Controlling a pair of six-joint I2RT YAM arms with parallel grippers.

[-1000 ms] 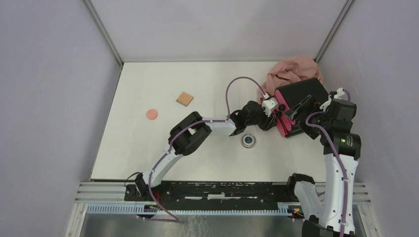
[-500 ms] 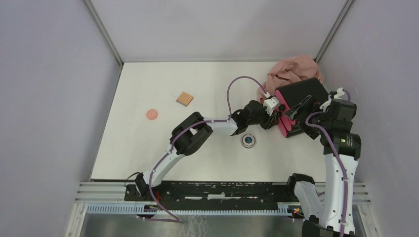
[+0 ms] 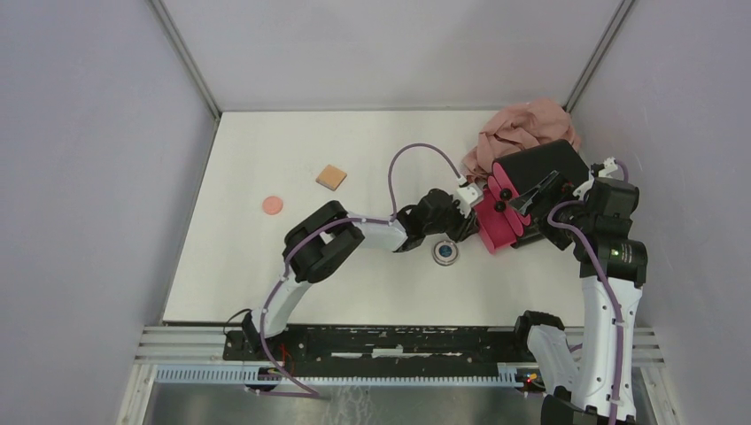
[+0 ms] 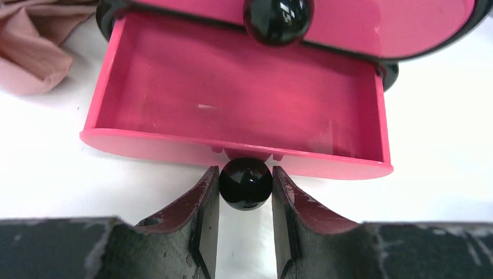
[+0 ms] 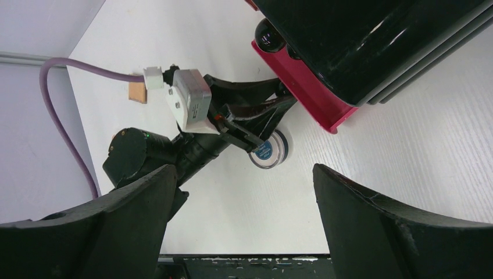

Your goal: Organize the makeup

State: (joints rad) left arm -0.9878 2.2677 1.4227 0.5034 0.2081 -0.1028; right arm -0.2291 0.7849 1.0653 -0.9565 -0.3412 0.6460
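Note:
My left gripper (image 4: 245, 174) is shut on the black knob (image 4: 245, 185) of the lower magenta drawer (image 4: 232, 99), which stands pulled out and empty. In the top view the left gripper (image 3: 472, 215) is at the drawer front (image 3: 492, 223) of the black box (image 3: 542, 168). The round silver compact (image 3: 445, 252) lies just in front of the left wrist; it also shows in the right wrist view (image 5: 268, 149). The tan square pad (image 3: 331, 177) and the round salmon puff (image 3: 272, 205) lie far left. My right gripper (image 3: 538, 191) is open and empty over the box. The sponges and the vial are out of view.
The pinkish-beige cloth (image 3: 522, 128) is heaped behind the box in the back right corner. A second black knob (image 4: 278, 20) sits on the shut upper drawer. Grey walls close in the table (image 3: 372, 292) on both sides.
My left gripper has moved left and toward the near edge with the knob in it, and the lower drawer has slid out of the box. The right arm has not moved.

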